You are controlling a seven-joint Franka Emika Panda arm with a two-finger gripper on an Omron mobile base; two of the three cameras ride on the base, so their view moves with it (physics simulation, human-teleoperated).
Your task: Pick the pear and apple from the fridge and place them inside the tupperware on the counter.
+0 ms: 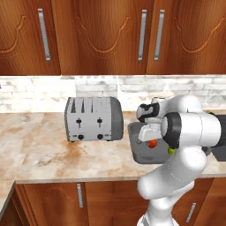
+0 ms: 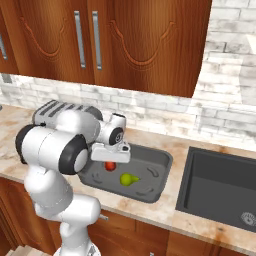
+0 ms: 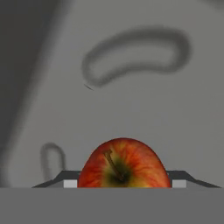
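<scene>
Gripper [image 2: 110,161] pinches the apple [image 3: 124,162] between its fingertips, low over the tupperware [image 2: 159,161], evidently for release beside the pear [image 2: 129,178], which lies on the tupperware's floor, on the counter [image 1: 48,154].

The arm [image 1: 185,132] is built of glossy white rounded shells, bulbous at each joint. Dark grey to black rings mark the joint seams; one broad dark band sits at 9 o'clock on the large elbow housing. The wrist [image 2: 112,131] carries a black round cap with a pale ring. A flat light-grey flange block sits beneath it. The lower column is a smooth white casing. In the hand view, two dark fingertips [image 3: 179,176] with pale inner pads.
</scene>
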